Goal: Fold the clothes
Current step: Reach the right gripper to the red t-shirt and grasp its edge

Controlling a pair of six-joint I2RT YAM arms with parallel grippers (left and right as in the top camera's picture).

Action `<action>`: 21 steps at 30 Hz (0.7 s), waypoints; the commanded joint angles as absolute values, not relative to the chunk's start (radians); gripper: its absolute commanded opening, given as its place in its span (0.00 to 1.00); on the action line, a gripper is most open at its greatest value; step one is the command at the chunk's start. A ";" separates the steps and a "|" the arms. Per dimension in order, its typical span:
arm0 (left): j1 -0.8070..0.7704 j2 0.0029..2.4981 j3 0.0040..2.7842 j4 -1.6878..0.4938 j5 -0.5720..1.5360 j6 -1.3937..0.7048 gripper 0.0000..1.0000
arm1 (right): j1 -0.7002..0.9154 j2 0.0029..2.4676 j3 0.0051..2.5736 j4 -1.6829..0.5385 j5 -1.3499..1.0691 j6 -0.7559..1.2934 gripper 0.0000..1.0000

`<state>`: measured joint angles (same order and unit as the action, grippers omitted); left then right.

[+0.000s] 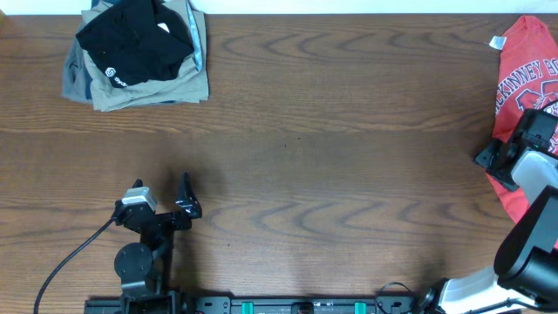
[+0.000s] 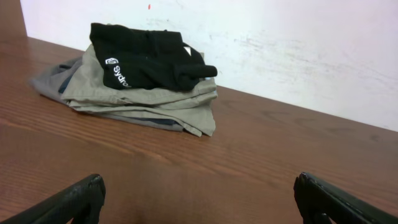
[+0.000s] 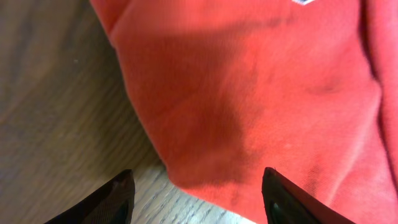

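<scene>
The red-orange T-shirt [image 1: 523, 65] lies at the table's far right edge, partly out of the overhead view, with white lettering and a white neck tag [image 1: 498, 42] showing. My right gripper [image 1: 490, 160] hovers over the shirt's lower left edge. In the right wrist view the jaws [image 3: 196, 196] are open and straddle the edge of the red cloth [image 3: 249, 93] without holding it. My left gripper [image 1: 162, 190] is open and empty over bare table near the front left; it also shows in the left wrist view [image 2: 198, 199].
A black folded garment with a small white logo [image 1: 135, 39] lies on a khaki-grey folded garment [image 1: 144, 83] at the back left; both show in the left wrist view [image 2: 146, 56]. A white wall [image 2: 280, 43] runs behind the table. A black cable [image 1: 74, 253] trails from the left arm.
</scene>
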<state>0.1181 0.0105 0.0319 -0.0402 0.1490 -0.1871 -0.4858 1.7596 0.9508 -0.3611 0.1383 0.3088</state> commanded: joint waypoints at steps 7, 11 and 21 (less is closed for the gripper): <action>0.123 0.004 0.004 -0.054 0.145 -0.192 0.98 | -0.491 1.843 0.967 -0.336 0.152 0.290 0.38; 0.123 0.004 0.004 -0.054 0.145 -0.192 0.98 | -0.491 1.844 0.968 -0.331 0.152 0.290 0.13; 0.123 0.004 0.004 -0.054 0.144 -0.192 0.98 | -0.444 1.829 0.987 -0.336 -0.093 0.290 0.01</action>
<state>0.1181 0.0105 0.0319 -0.0406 0.1490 -0.1867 -0.4820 1.8198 0.9695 -0.3279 0.0715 0.2947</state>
